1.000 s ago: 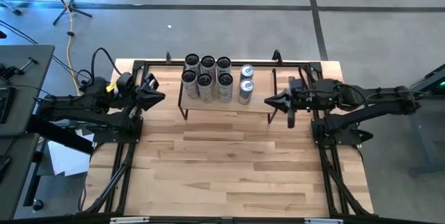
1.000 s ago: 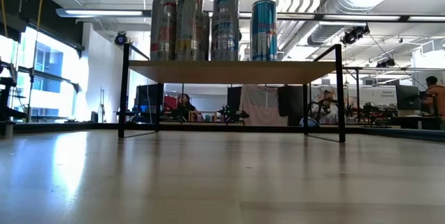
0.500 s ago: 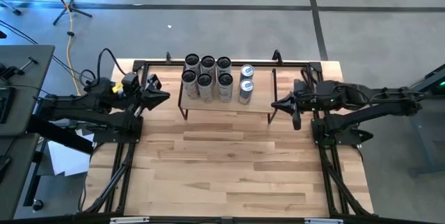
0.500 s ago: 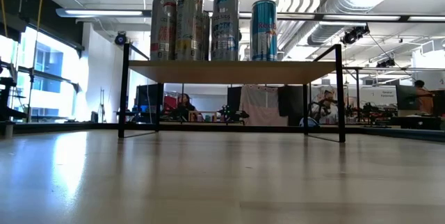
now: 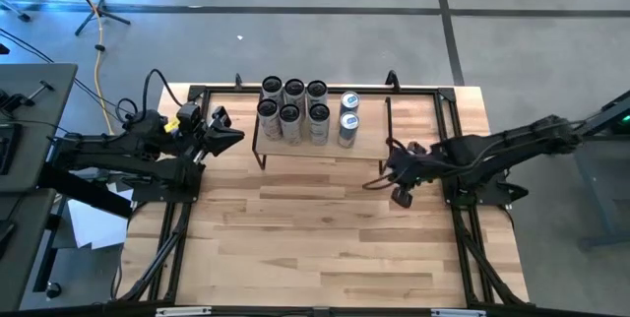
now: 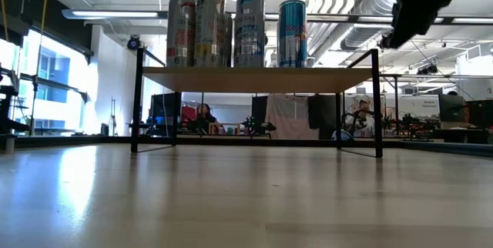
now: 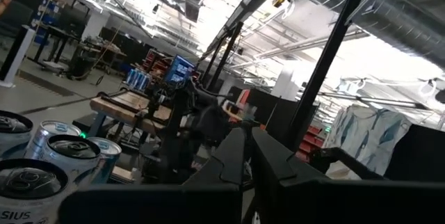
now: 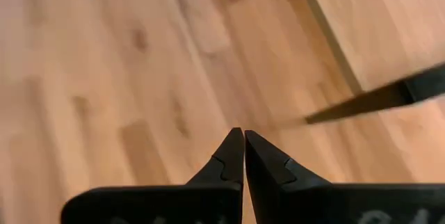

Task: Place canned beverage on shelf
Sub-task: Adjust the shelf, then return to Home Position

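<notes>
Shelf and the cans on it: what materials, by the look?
Shelf: light wood top, visible grain, matte; thin black legs, probably painted metal. Cans: likely aluminium, with mostly black, some silver lids, pull tabs and printed glossy walls in the low view.

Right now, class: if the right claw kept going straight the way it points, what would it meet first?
The right claw, shut and empty, points down at the bare wooden table just off the shelf and its black leg. It would probably meet the tabletop first, though depth is unclear.

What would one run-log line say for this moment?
cans: tall metal beverage cans on light wood-topped shelf | left end effector: shut, empty | right end effector: shut, empty
</notes>
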Available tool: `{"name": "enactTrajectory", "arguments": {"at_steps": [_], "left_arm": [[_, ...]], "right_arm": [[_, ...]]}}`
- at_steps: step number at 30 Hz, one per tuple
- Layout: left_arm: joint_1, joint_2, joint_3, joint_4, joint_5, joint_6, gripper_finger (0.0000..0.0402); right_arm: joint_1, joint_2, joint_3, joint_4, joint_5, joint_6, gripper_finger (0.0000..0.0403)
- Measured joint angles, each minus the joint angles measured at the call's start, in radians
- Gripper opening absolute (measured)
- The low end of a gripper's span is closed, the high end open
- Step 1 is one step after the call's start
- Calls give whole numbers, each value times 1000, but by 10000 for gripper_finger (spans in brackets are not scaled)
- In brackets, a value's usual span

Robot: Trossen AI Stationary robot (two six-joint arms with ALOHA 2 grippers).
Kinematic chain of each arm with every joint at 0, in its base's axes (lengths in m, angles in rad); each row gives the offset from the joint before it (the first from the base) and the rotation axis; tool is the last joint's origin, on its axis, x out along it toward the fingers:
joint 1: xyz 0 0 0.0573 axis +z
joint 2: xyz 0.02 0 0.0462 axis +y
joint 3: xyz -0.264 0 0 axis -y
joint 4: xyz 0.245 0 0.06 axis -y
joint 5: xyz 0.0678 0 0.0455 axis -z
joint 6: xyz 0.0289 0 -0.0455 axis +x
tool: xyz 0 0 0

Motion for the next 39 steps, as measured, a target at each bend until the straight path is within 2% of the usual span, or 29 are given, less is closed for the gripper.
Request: {"name": "enactTrajectory", "arguments": {"at_steps": [2, 6, 17, 32, 39], "left_arm": [[0, 0, 0, -1, 0, 8, 0], [0, 0, 0, 0, 0, 17, 0], [0, 0, 0, -1, 0, 17, 0], [0, 0, 0, -1, 0, 18, 0], [-1, -1, 0, -2, 20, 29, 0]], "right_arm": [[6, 34, 0, -21, 39, 6, 0], [-23, 68, 0, -28, 46, -27, 0], [-166, 60, 0, -41, 29, -207, 0], [-266, 61, 0, -34, 41, -302, 0], [-256, 20, 0, -24, -73, -295, 0]]}}
